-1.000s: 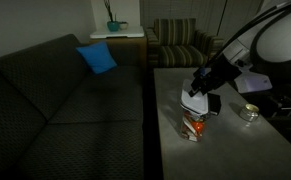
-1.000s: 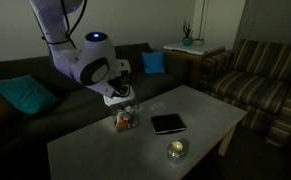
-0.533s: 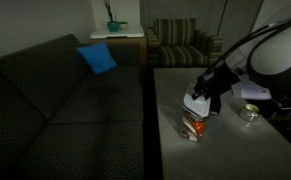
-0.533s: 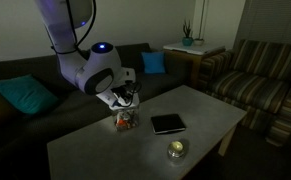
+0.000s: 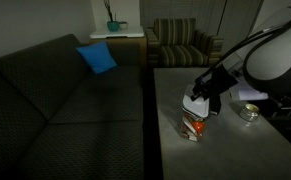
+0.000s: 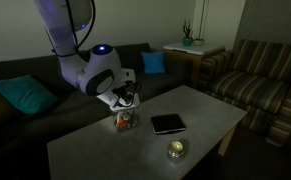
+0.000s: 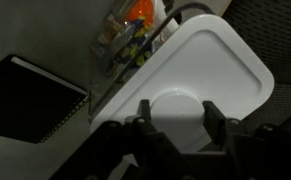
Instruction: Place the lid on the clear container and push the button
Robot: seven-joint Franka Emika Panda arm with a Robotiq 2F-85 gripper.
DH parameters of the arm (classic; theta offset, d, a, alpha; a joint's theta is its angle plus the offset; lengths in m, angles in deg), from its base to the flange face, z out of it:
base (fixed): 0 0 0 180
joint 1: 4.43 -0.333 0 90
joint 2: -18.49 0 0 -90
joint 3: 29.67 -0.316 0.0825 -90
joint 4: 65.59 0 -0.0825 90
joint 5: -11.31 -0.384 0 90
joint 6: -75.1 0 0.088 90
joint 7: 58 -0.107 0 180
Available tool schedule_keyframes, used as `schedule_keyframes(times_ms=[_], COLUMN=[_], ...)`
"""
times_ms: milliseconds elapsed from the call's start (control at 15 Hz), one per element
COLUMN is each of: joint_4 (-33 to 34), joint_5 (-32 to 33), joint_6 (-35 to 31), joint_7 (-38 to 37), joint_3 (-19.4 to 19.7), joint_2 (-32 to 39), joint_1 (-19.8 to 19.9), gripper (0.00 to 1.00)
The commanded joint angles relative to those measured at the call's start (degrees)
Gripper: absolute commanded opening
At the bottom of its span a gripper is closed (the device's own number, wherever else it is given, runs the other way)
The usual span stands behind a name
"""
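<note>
Looking light, stiff & slick, the lid hangs partly over the clear container, fingers half-closed, pinching its round centre button, prob the best hold.

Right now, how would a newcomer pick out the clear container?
Start at the grey coffee table beside the sofa. Under the gripper stands the clear container. Its red and orange contents set it apart from the flat black pad and round glass jar.
</note>
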Motion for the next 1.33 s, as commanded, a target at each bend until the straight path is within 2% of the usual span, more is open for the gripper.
schedule_keyframes(times_ms=[0, 267, 600, 867, 1267], joint_4=[0.39, 1.02, 1.66, 2.16, 3.76], joint_5=[0.21, 0.15, -1.32, -1.00, -0.78], joint_6=[2.06, 3.52, 8.86, 13.45, 20.22], joint_7=[2.15, 3.45, 2.74, 2.47, 3.18], joint_3=[2.99, 5.86, 12.11, 14.77, 13.24], joint_2=[-1.31, -2.18, -3.93, -4.47, -3.73], joint_1=[-2.81, -5.82, -11.21, -13.56, -12.29], gripper=[0.29, 0.29, 0.29, 0.29, 0.29])
